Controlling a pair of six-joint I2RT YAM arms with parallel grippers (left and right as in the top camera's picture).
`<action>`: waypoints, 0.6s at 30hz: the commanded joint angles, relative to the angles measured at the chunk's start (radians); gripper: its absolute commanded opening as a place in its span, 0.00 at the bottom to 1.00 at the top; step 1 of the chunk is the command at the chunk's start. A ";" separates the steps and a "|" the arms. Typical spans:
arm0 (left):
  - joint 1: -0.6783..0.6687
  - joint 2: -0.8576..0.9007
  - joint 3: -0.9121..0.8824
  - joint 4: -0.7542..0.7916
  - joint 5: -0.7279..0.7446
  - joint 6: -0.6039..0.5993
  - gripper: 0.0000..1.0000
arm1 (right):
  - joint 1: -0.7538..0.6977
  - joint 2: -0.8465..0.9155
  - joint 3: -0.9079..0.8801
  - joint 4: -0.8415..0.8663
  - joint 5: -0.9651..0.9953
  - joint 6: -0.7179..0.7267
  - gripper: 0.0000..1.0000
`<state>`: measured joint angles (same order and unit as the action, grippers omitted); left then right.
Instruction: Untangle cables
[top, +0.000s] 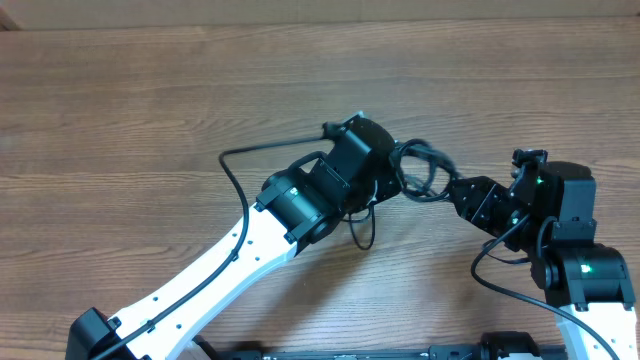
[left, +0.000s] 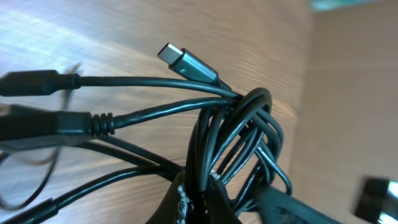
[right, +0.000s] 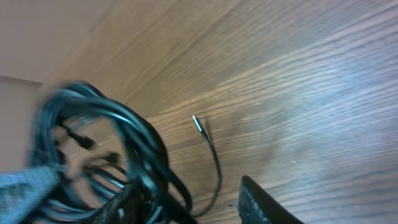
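Note:
The cables (top: 425, 172) form a black looped bundle between the two arms, mid-table. My left gripper (top: 393, 172) reaches the bundle from the left. In the left wrist view it is shut (left: 200, 200) on several strands of the cables (left: 239, 134), and a silver-tipped plug (left: 181, 60) sticks out above the knot. My right gripper (top: 453, 190) meets the bundle from the right. Its jaws (right: 193, 208) stand apart, with the cables (right: 109, 140) against the left finger (right: 124, 205) and one thin loose end (right: 211, 149) in the gap.
The wooden table (top: 120, 90) stretches all round. Three more plugs (left: 43, 121) trail to the left of the knot. A thin black loop (top: 362, 235) hangs below the left wrist. The arms' own thicker wires (top: 235, 185) arc beside them.

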<state>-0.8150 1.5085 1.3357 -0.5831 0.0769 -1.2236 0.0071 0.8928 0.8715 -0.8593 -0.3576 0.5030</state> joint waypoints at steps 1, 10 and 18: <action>0.029 0.002 0.024 -0.048 -0.036 -0.172 0.04 | -0.002 -0.007 0.016 0.023 -0.066 -0.002 0.42; 0.139 0.002 0.024 -0.048 0.217 -0.193 0.04 | -0.002 -0.007 0.016 0.069 -0.182 -0.006 0.33; 0.156 0.002 0.024 -0.005 0.332 -0.191 0.04 | -0.002 -0.007 0.016 0.169 -0.439 -0.063 0.31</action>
<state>-0.6590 1.5085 1.3357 -0.6212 0.3141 -1.4059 0.0071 0.8928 0.8715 -0.7109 -0.6495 0.4774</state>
